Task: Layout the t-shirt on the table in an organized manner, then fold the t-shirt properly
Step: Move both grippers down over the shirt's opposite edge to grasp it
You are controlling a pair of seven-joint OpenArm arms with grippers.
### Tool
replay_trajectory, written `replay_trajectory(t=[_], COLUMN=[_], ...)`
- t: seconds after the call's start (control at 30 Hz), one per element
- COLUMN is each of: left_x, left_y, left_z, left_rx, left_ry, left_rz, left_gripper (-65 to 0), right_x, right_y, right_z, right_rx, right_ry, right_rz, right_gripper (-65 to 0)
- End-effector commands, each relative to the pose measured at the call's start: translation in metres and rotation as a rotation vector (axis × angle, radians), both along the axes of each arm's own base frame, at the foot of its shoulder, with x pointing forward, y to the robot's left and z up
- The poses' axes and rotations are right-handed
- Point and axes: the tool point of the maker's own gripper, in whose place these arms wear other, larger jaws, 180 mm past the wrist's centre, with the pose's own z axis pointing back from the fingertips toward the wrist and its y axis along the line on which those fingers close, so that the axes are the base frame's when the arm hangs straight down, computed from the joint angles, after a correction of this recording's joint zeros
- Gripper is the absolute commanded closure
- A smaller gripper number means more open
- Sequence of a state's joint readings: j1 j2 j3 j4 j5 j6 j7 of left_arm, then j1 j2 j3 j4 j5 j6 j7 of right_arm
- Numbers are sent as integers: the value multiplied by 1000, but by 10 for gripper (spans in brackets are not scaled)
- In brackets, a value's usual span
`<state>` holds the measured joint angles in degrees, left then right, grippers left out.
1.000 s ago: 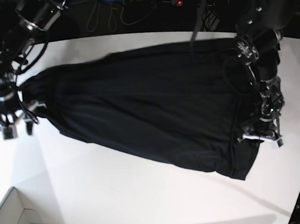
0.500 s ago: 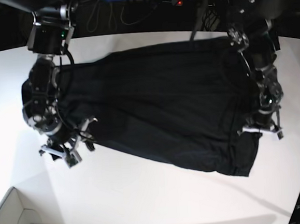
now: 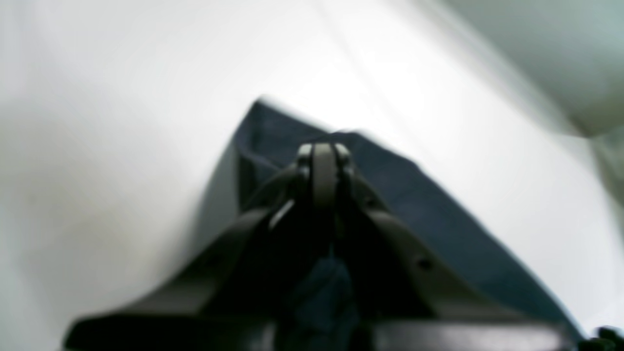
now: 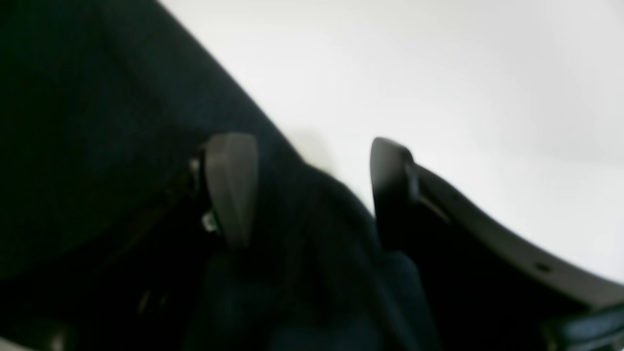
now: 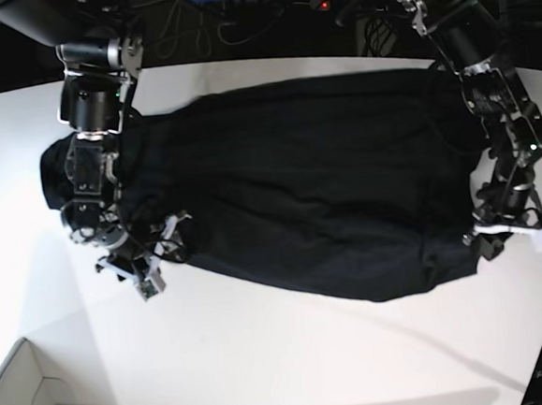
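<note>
The black t-shirt (image 5: 298,182) lies spread across the white table (image 5: 292,351). My left gripper (image 5: 510,232) is at the shirt's lower right corner. In the left wrist view that gripper (image 3: 324,151) is shut on a fold of the t-shirt (image 3: 438,209), with the table (image 3: 122,122) beneath. My right gripper (image 5: 163,256) stands at the shirt's lower left edge. The right wrist view shows this gripper (image 4: 312,190) open, straddling the edge of the t-shirt (image 4: 97,122), with cloth bunched between its fingers (image 4: 231,185) and bare table (image 4: 438,73) beyond.
A white box corner (image 5: 24,400) sits at the bottom left of the base view. Cables and dark equipment (image 5: 246,7) run along the far edge of the table. The table's curved edge lies close to the left gripper on the right.
The right arm swung in from the table's left side onto the shirt's lower left edge. The left gripper shut on the right corner and lifted it.
</note>
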<state>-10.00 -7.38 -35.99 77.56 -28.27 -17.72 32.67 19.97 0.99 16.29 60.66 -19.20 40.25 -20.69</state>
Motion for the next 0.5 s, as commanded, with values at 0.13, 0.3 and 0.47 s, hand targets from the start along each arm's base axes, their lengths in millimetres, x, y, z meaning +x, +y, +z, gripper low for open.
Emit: replay_trajectory(t=[0.13,0.3,0.47], left_x=[-3,-14,-22], left_y=[-2,-4,-4], left_z=[49,50,53], left_rx=[20,11,-18], left_ry=[-133,-144,-164], left_rz=[-21,-26,-31], left_gripper=[0,0,0], right_x=[10,12,23], right_y=[14,18,12], right_z=[3,7,31], right_rx=[12,8,-12], right_ry=[-14,-23,-94], right_rz=[43,54,44], right_gripper=[-365,-168,0])
